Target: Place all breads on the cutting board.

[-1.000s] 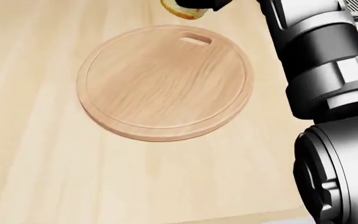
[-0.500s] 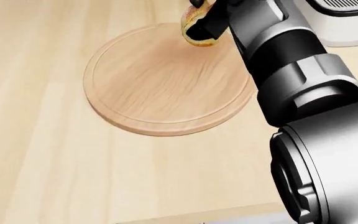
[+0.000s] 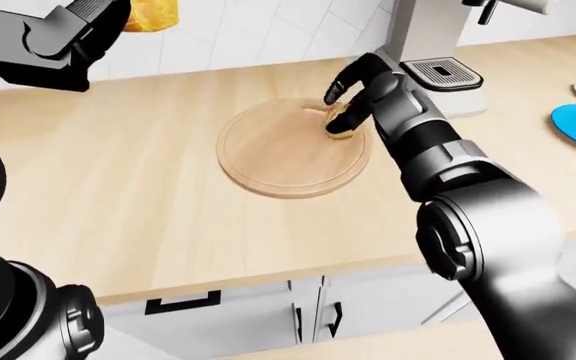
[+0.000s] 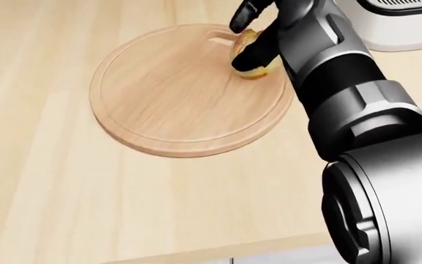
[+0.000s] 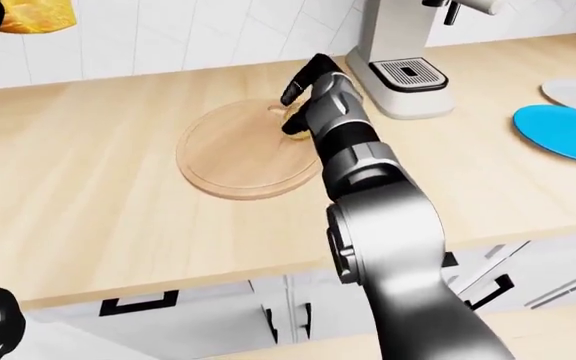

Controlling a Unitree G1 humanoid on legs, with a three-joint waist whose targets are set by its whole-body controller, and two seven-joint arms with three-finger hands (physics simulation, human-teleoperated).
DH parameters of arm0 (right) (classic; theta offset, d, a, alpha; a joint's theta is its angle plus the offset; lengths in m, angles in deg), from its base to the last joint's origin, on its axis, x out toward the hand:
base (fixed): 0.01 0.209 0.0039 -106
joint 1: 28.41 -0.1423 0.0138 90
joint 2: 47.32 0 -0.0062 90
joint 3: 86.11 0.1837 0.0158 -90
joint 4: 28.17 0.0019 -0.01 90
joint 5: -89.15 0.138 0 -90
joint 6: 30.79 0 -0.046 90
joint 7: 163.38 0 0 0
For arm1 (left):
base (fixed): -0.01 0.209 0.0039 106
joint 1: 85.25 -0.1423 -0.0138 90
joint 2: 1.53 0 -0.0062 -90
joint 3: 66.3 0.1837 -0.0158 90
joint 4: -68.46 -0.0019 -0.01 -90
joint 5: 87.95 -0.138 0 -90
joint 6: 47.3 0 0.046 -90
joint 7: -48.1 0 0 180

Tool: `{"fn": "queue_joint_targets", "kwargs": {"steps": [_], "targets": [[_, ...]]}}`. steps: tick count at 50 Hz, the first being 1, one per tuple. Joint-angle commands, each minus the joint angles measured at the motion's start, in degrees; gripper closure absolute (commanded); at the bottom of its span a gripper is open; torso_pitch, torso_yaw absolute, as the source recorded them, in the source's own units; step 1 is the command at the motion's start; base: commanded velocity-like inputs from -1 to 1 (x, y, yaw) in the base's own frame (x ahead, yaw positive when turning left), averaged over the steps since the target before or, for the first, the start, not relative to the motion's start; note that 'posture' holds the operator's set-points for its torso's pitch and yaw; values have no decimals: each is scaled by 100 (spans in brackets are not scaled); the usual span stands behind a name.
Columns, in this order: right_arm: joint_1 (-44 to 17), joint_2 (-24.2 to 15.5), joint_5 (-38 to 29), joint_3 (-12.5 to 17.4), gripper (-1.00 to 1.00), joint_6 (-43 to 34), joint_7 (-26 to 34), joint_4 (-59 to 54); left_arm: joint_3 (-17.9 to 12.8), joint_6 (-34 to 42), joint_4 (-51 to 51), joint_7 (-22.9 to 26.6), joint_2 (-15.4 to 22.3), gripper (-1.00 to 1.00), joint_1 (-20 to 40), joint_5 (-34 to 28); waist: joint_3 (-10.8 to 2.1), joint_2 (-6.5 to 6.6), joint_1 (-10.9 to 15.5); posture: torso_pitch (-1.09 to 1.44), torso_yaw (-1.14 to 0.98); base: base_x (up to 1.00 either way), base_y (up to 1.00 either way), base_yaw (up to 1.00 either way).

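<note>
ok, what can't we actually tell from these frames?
- Right hand grip: in the head view its fingers cover much of the bread, so hold or release on the cutting board is unclear.
- Second bread: cut off by the top edge in the left-eye view.
- Left hand: fingers unreadable there, grip uncertain.
- Blue plate: clipped by the right edge in the right-eye view.

White coffee machine (image 5: 400, 56) on the wooden counter (image 5: 88, 187), blue plate (image 5: 566, 132) well to its right.

Matt pale wood cutting board (image 4: 167, 104)
</note>
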Motion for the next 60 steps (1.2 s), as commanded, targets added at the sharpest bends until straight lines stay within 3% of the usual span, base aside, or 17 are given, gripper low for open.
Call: {"fn": "queue_joint_targets", "kwargs": {"steps": [1,22,29,34,38,44,49,54,60], "targets": [[-314,-73,0,-4,-100,118,-36,275,-148,-210,56,-87,86,100,187,-96,-204,15,2,0,0,0,0,0],[-868,-372,192,26,-100,277,366,409,8,-258,19,-76,-16,100,191,-214,-184,-7,5,0,0,0,0,0],[-1061,-493,873,311,-100,437,670,666,93,-323,-20,23,-112,100,166,-389,-168,-19,-4,0,0,0,0,0],[-1089,-593,1338,312,-100,480,874,996,66,-324,-24,110,-153,100,152,-498,-161,-35,-7,0,0,0,0,0],[-797,-642,1650,276,-100,698,677,1497,-16,-217,28,136,-122,100,202,-501,-150,-46,-6,0,0,0,0,0],[-381,-819,2188,295,-100,336,433,2545,22,-177,52,140,-156,100,233,-528,-144,-82,19,0,0,0,0,0],[64,-876,2607,316,-100,-193,364,3740,70,-148,74,160,-185,100,251,-576,-137,-108,44,0,0,0,0,0],[905,-1083,2894,402,-100,-730,77,5513,122,-156,78,197,-224,100,240,-652,-125,-147,71,0,0,0,0,0],[1419,-1345,3356,637,-100,-1332,-275,6820,160,-203,18,250,-305,100,238,-813,-134,-186,96,0,0,0,0,0]]}}
